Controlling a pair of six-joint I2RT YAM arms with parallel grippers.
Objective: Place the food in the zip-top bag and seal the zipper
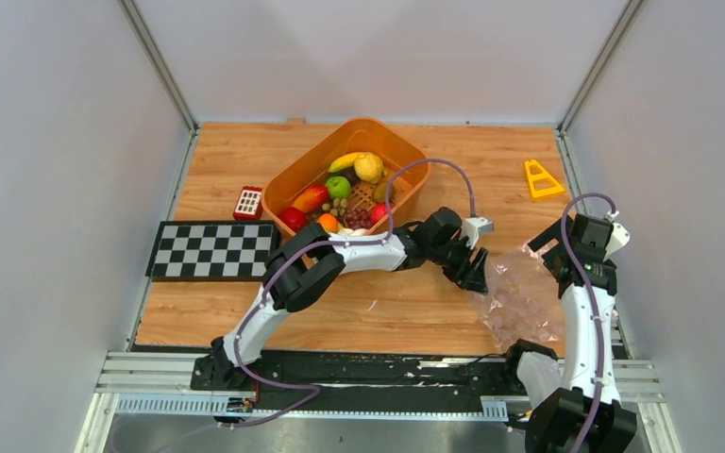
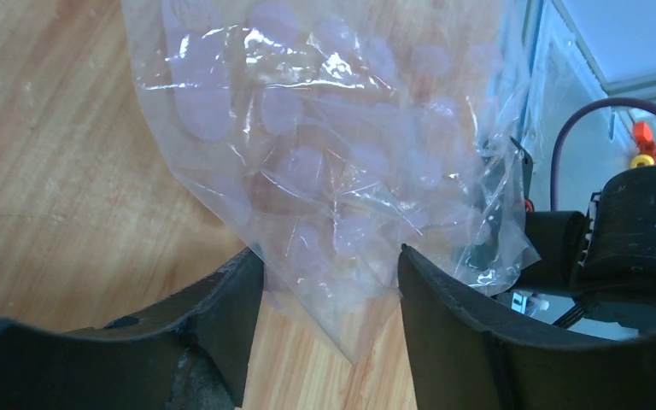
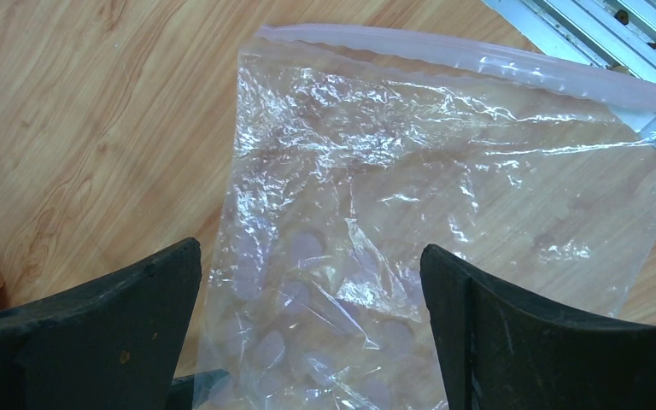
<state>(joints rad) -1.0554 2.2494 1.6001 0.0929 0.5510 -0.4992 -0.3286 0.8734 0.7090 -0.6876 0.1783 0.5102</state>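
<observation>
The clear zip-top bag lies flat and crinkled on the wooden table at the right front, with nothing in it. Its pinkish zipper runs along the bag's far edge in the right wrist view. My left gripper is open, and a corner of the bag lies between its fingers, unpinched. My right gripper is open and hovers over the bag. The food sits in the orange basket: banana, lemon, green apple, mango and grapes.
A black-and-white checkerboard mat lies at the left, with a small red-and-white block behind it. A yellow triangular piece lies at the back right. Metal rails run along the near edge. Grey walls enclose the table.
</observation>
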